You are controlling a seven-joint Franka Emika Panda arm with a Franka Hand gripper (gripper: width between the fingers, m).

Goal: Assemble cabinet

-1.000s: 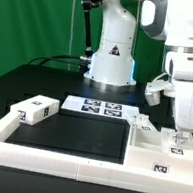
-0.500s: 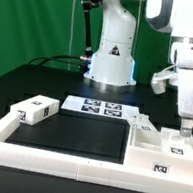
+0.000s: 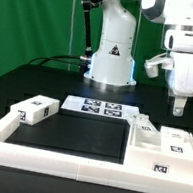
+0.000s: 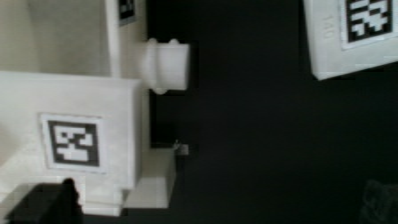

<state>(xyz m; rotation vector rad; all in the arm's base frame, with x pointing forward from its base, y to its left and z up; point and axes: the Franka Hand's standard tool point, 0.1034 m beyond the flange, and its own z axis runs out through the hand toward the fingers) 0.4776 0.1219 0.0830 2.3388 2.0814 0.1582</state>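
Note:
The white cabinet body (image 3: 151, 135) lies at the exterior view's right, with tagged white parts (image 3: 175, 150) on and beside it. A small white tagged drawer block (image 3: 34, 109) lies apart at the exterior view's left. My gripper (image 3: 176, 109) hangs over bare table just behind the parts on the right, touching nothing. In the wrist view a white tagged part (image 4: 71, 130) with a short round peg (image 4: 164, 62) lies to the left. One dark finger (image 4: 45, 205) shows at the edge, the jaws stand wide apart and nothing is between them.
The marker board (image 3: 101, 108) lies behind the black mat and also shows in the wrist view (image 4: 356, 35). A long white rail (image 3: 64, 160) borders the table's front. The robot base (image 3: 114, 52) stands at the back, with a green backdrop behind.
My gripper has risen a little and moved back from above the parts on the right to behind them. It has drifted slightly toward the exterior view's left. The parts have not moved.

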